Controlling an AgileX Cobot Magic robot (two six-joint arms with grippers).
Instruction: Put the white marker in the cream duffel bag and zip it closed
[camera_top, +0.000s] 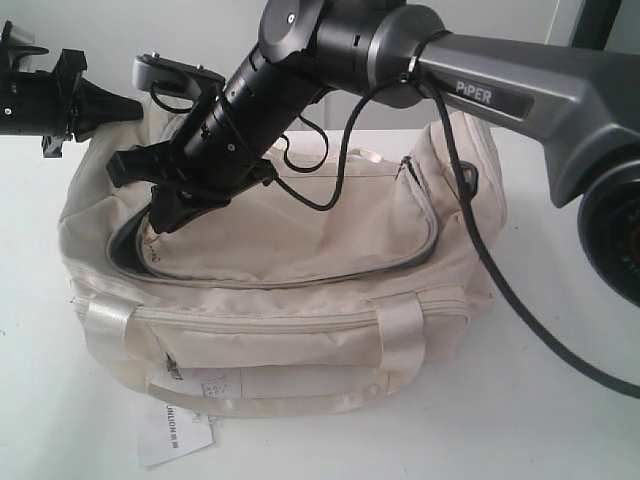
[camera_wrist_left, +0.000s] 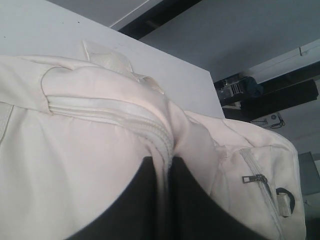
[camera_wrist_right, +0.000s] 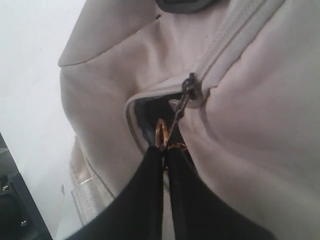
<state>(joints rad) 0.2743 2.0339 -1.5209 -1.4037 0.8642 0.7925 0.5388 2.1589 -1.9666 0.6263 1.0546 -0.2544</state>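
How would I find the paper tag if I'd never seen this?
Find the big cream duffel bag on the white table. Below its shiny front handle, a white paper tag lies flat on the table. It's the only paper thing, with dark print along one edge.

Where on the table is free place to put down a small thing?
Bare table lies left of the cream duffel bag, below the left arm, and front right, between bag and black cable. Crowded: over the bag, where the right arm crosses, and by the paper tag.
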